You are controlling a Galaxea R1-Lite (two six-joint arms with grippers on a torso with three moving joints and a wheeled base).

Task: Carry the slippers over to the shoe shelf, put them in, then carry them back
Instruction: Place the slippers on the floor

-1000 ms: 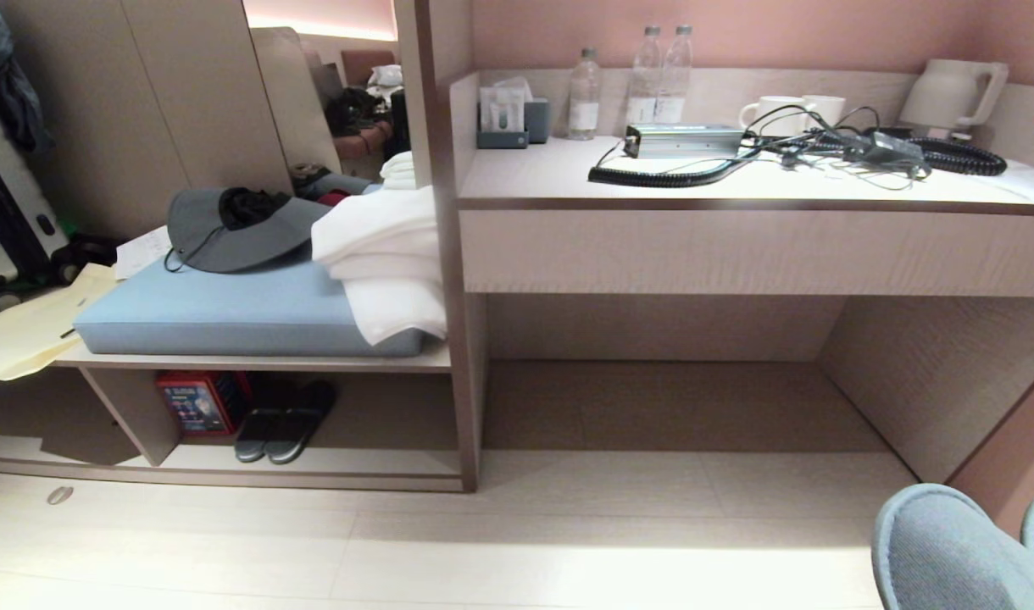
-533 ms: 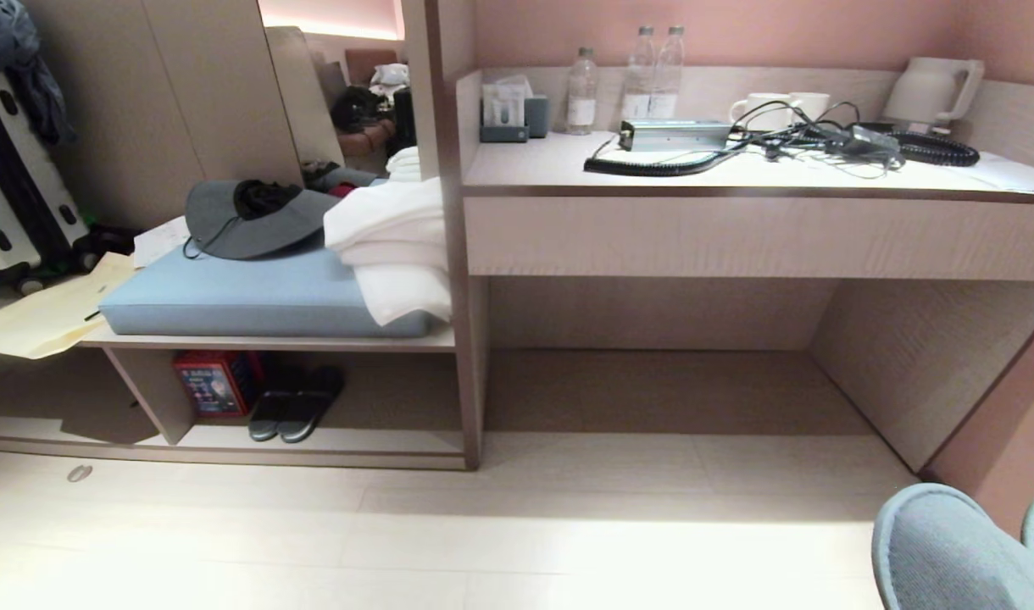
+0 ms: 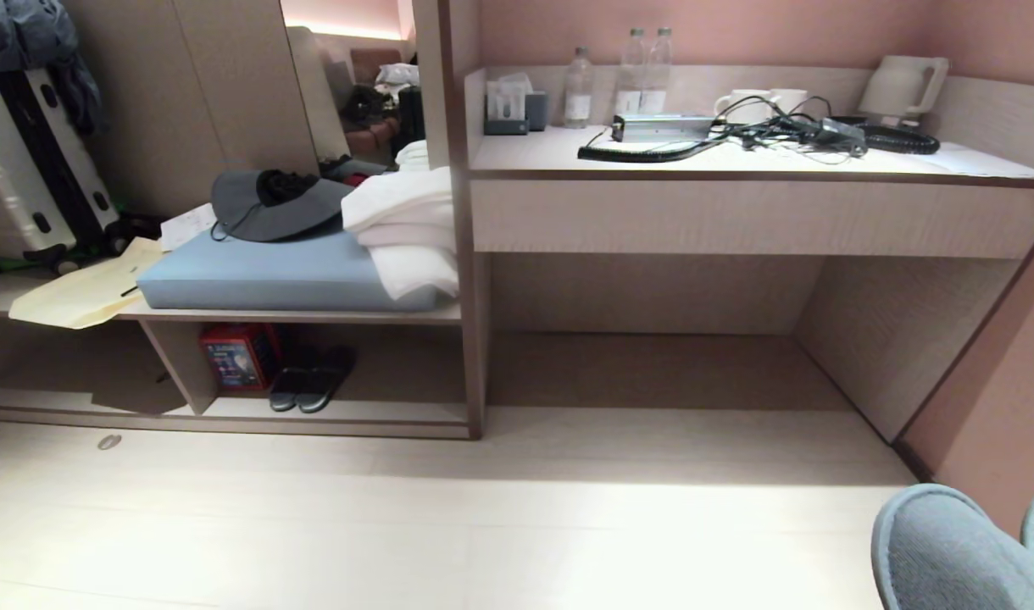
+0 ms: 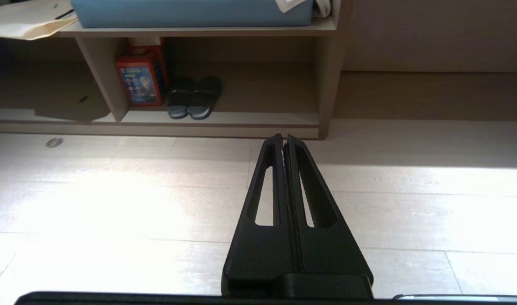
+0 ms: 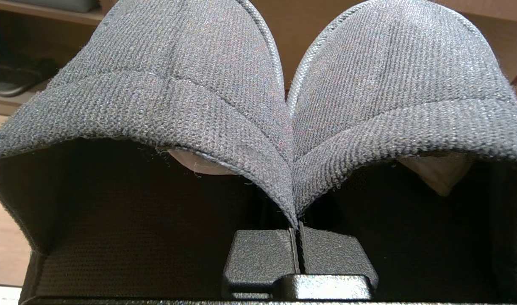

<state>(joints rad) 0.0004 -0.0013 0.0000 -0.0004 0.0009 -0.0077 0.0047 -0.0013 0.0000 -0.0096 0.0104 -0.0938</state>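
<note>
The pair of blue-grey fabric slippers (image 3: 949,551) pokes into the head view's bottom right corner, held above the pale floor. In the right wrist view the slippers (image 5: 258,84) stand side by side, their inner edges pinched together in my right gripper (image 5: 296,237), which is shut on them. The shoe shelf (image 3: 339,421) is the low beige cubby unit at the left, well away from the slippers across the floor. My left gripper (image 4: 284,137) is shut and empty, hovering over the floor and pointing towards the shoe shelf (image 4: 224,123).
A dark pair of slides (image 3: 312,390) and a red box (image 3: 239,356) sit in the shelf's cubby. On top lie a blue cushion (image 3: 271,275), a grey hat and white towels. A suitcase (image 3: 25,169) stands far left; a long desk (image 3: 737,216) with bottles and cables is to the right.
The whole head view has shifted: shelf and desk now sit farther off, with more floor showing in front. The slippers stay in the same corner, still held.
</note>
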